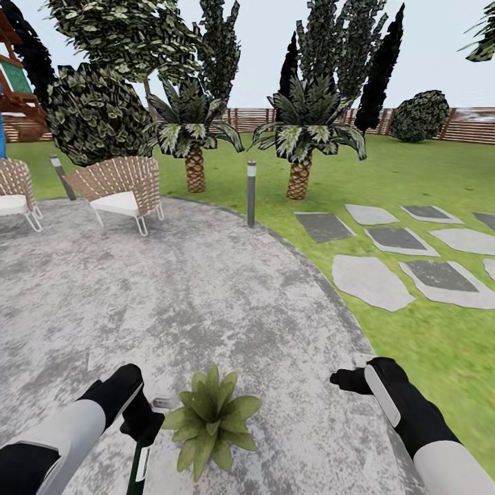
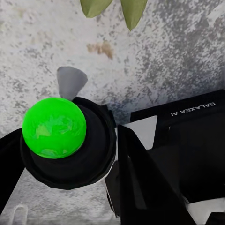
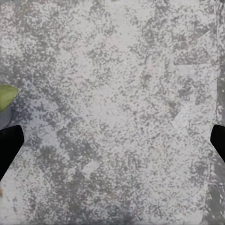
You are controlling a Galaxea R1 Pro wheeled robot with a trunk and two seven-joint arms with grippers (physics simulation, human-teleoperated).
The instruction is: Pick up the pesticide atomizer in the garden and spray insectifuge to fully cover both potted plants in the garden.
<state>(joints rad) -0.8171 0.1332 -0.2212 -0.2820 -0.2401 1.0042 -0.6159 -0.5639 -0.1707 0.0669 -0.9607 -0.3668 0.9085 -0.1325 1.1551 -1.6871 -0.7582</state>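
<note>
Gripped in the left gripper (image 1: pixel 141 430), pinched tight, the pesticide atomizer (image 1: pixel 139 465) hangs just beside the potted plant (image 1: pixel 212 419). Right gripper (image 1: pixel 352 377) sits spread apart, nothing in it. I'd aim the nozzle at the leaves and sweep across so the whole rosette gets covered.

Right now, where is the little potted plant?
In the head view the potted plant sits on the stone patio low in the middle, between the two arms, right beside the left gripper holding the atomizer.
</note>
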